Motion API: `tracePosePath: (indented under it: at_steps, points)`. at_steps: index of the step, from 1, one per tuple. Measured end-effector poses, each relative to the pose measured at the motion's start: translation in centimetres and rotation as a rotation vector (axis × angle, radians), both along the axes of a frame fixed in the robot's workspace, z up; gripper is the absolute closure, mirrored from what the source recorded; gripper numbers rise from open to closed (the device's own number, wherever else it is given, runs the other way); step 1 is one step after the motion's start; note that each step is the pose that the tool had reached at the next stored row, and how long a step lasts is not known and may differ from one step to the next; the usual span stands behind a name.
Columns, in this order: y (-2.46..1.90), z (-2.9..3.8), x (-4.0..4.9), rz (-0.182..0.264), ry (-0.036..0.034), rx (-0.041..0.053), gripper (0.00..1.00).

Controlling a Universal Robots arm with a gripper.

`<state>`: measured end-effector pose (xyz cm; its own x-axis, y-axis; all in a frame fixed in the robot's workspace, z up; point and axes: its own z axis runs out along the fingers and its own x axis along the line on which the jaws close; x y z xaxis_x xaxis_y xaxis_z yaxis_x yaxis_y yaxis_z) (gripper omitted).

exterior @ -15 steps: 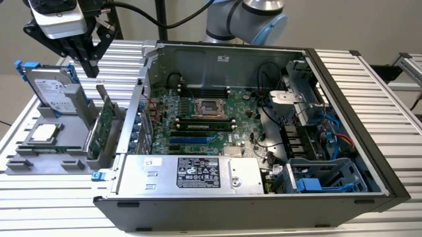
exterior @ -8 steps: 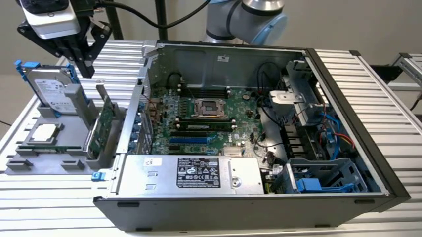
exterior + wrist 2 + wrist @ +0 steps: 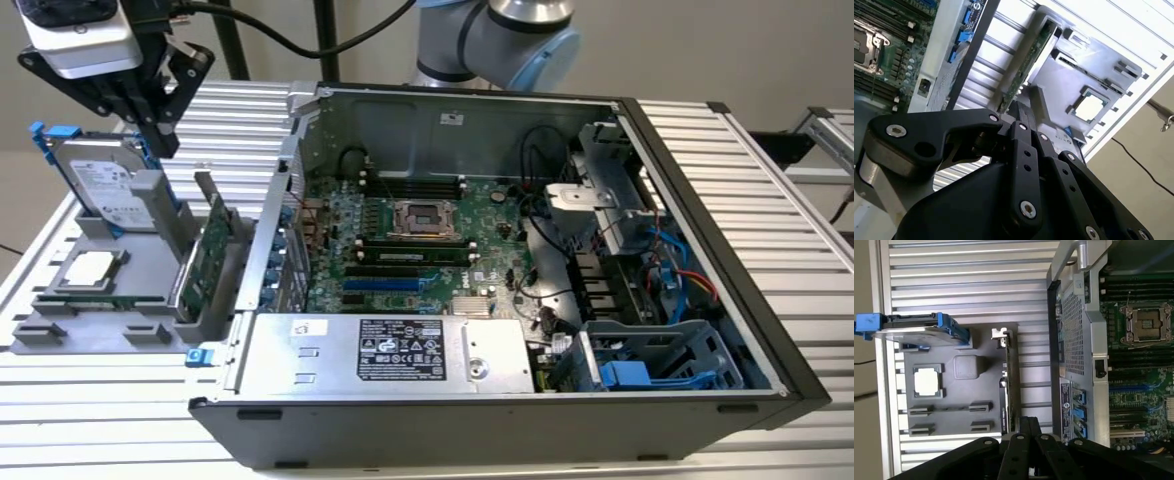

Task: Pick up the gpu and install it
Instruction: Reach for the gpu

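The gpu [image 3: 207, 250] is a thin green card standing on its edge in a grey holder [image 3: 120, 300], at the exterior view's left, just outside the open computer case [image 3: 467, 400]. Both wrist views show it edge-on, as the gpu [image 3: 1010, 385] and the gpu [image 3: 1029, 60]. My gripper [image 3: 158, 140] hangs above the holder, higher than the card and off to its far left, near the top of the hard drive. In the wrist views the black fingers [image 3: 1026, 427] lie close together with nothing between them.
A silver hard drive [image 3: 114, 185] in a blue frame stands upright in the holder, and a square processor [image 3: 91, 268] lies flat beside it. Inside the case the green motherboard [image 3: 414, 240] lies exposed, with a power supply [image 3: 387, 350] at the front. The table is ribbed metal.
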<state>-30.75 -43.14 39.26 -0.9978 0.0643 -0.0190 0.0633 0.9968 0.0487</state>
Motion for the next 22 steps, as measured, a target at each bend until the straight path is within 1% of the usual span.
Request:
tracePosePath:
  at_steps: [22]
  points:
    - [-0.02,0.00,-2.16,0.002,0.0000,0.0000,1.00]
